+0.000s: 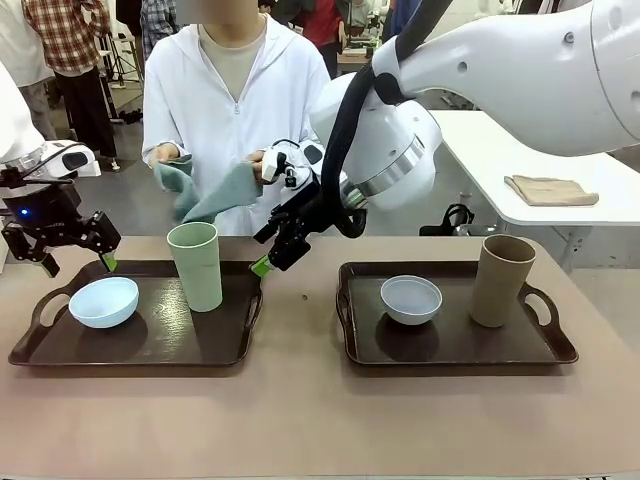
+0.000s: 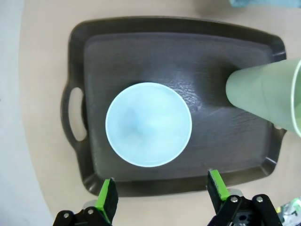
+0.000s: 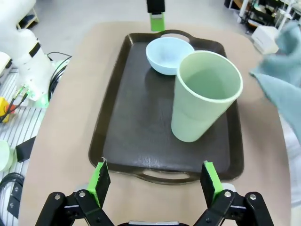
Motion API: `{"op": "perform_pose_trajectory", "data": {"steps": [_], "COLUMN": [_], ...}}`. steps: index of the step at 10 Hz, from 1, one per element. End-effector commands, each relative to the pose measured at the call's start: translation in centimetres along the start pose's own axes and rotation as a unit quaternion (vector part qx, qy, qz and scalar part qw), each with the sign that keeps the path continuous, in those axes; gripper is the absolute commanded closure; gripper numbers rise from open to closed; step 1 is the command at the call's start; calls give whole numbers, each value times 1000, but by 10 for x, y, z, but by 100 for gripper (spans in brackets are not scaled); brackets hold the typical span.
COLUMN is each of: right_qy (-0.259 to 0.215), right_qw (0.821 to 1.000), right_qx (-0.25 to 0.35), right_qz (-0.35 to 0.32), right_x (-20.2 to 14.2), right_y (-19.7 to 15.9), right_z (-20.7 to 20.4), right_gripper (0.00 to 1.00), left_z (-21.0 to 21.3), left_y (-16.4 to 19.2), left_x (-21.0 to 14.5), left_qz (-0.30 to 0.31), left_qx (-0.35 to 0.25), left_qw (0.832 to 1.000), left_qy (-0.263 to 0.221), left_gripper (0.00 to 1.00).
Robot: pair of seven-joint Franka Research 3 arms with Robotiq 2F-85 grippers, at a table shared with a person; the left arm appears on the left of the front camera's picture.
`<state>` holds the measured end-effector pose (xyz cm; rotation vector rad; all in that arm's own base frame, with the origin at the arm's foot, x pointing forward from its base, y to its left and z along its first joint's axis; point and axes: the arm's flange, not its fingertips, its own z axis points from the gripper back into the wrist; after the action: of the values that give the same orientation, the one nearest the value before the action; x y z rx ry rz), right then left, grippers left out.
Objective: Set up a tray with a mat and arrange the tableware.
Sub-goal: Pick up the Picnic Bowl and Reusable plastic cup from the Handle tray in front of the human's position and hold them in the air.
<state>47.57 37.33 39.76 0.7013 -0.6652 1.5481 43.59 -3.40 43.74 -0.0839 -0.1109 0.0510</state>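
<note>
Two dark trays lie side by side. The left tray holds a pale blue bowl and a light green tumbler. On the right tray stand a greyish white bowl and a tan tumbler. Across the table a person holds up a teal cloth mat in both hands. My left gripper hovers open over the left tray's left side, looking down on the bowl and tumbler. My right gripper is open beside that tray's right handle, empty.
A folded beige cloth lies on a white table at the back right. Other people stand behind the person. The left arm's base and cables sit beyond the table's edge in the right wrist view.
</note>
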Motion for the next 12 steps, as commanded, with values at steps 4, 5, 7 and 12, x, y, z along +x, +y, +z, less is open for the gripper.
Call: {"op": "perform_pose_trajectory", "data": {"steps": [4, 5, 7, 12], "right_qy": [-20, -30, -60, -72], "right_qw": [999, 999, 998, 997], "right_qx": [-28, -21, 3, -8], "right_qz": [0, 12, 10, -18], "right_x": [-43, -42, -38, -36], "right_y": [-55, -57, -61, -66], "right_z": [-51, -60, -77, -101], "right_gripper": [0, 0, 0, 0], "left_z": [-19, -22, -28, -41], "left_y": [21, 25, 33, 48], "left_x": [30, 30, 35, 40], "left_qz": [-13, -7, 7, 25], "left_qx": [22, 19, 16, 10], "left_qw": [1000, 1000, 1000, 999], "left_qy": [4, 7, 14, 20], "left_gripper": [0, 0, 0, 0]}}
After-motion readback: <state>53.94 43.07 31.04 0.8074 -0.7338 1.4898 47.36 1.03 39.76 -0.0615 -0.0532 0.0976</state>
